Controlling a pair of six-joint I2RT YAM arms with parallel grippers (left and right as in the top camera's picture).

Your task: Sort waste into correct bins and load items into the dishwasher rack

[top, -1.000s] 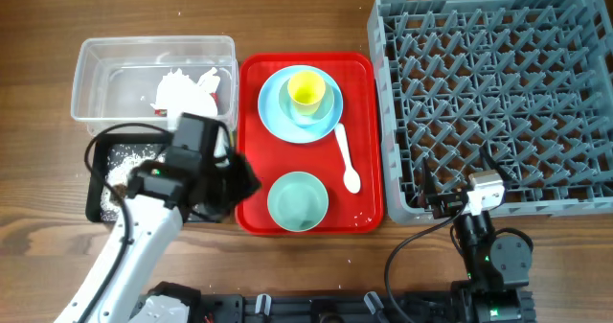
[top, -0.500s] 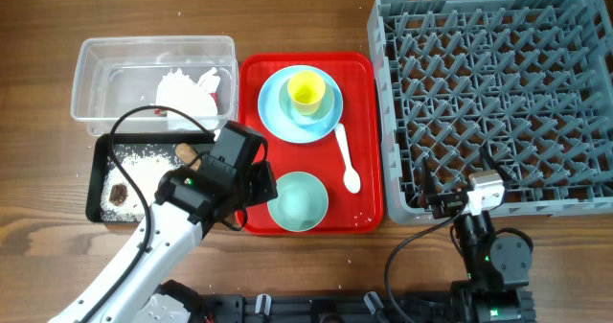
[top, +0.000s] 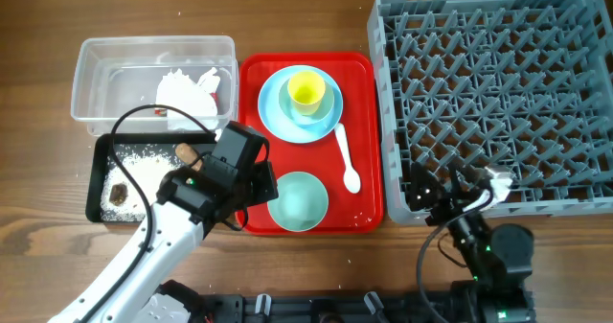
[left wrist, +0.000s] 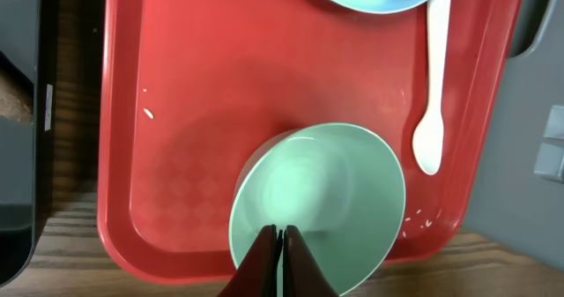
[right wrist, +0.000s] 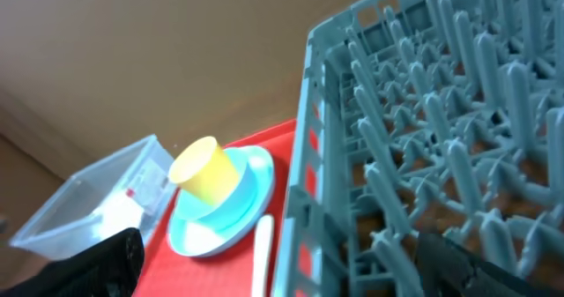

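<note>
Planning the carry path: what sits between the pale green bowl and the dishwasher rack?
In the overhead view, the white spoon and bare red tray floor lie between bowl and rack.

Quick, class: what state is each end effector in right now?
Left end effector: closed, over the pale green bowl, holding nothing.
Right end effector: open, empty.

No legible text, labels, brands or numbers, any print inside the clear tub (top: 153,41) too small to read
</note>
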